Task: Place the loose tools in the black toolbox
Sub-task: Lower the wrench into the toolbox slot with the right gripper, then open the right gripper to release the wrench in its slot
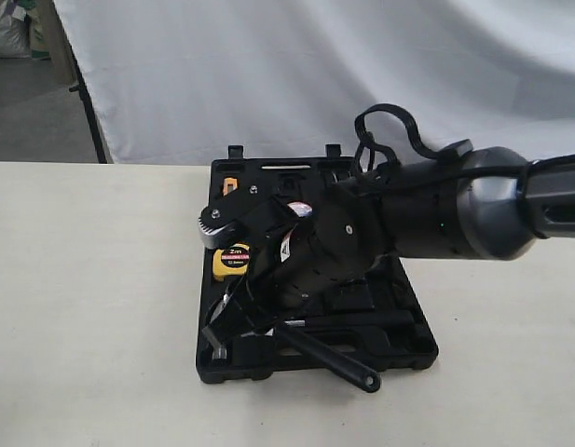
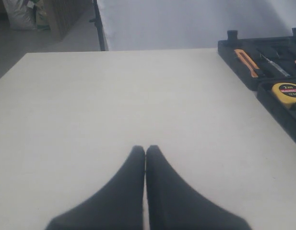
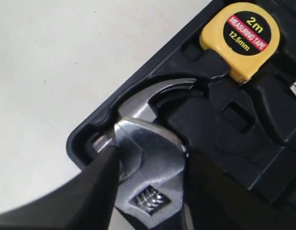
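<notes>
The black toolbox [image 1: 413,349] lies open on the table. My right gripper [image 1: 233,223] reaches over its left side, shut on the silver head of the adjustable wrench [image 1: 211,229]. In the right wrist view, the wrench head [image 3: 148,163] sits clamped in the right gripper [image 3: 150,153], above a corner of the toolbox [image 3: 97,127]. Under it the hammer's steel claw [image 3: 152,98] lies in a recess. The wrench's black handle [image 1: 338,358] sticks out over the box's front edge. My left gripper [image 2: 146,151] is shut and empty above bare table.
A yellow tape measure [image 1: 233,261] [image 3: 241,36] sits in the box beside the wrench. An orange utility knife lies in the far half of the toolbox [image 2: 239,72]. A white cloth [image 1: 268,65] hangs behind the table.
</notes>
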### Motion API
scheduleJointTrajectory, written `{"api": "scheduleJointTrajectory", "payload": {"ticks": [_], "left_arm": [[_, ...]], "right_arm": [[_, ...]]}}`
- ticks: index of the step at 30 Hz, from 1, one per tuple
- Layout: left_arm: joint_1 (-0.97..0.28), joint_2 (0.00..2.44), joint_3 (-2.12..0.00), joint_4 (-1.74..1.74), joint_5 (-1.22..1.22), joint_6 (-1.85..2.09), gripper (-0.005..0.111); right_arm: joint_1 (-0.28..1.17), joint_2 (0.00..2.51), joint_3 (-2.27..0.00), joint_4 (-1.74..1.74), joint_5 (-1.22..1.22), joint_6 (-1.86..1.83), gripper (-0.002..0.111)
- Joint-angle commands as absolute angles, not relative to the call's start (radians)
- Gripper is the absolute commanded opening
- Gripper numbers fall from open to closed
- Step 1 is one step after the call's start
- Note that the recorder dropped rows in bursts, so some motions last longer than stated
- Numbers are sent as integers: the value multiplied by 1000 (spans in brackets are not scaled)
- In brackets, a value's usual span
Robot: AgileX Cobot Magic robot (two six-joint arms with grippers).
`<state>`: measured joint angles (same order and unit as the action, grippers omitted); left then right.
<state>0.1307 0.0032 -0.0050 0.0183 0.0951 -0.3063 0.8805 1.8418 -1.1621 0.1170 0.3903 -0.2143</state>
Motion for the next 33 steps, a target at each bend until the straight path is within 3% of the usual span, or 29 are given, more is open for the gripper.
{"api": "scheduleJointTrajectory", "payload": {"ticks": [1,7,14,33], "left_arm": [[156,0,-8,23,88,-311,1],[156,0,-8,23,88,-311,1],[156,0,-8,23,88,-311,1],[156,0,-8,23,88,-311,1]], "right_arm": [[836,1864,-1260,82,473,-230,0],[829,1958,-1415,-52,646,-236,0],[829,2096,-1523,-126,623,-343,0],[829,2168,-1550,-252,635,-468,0]]}}
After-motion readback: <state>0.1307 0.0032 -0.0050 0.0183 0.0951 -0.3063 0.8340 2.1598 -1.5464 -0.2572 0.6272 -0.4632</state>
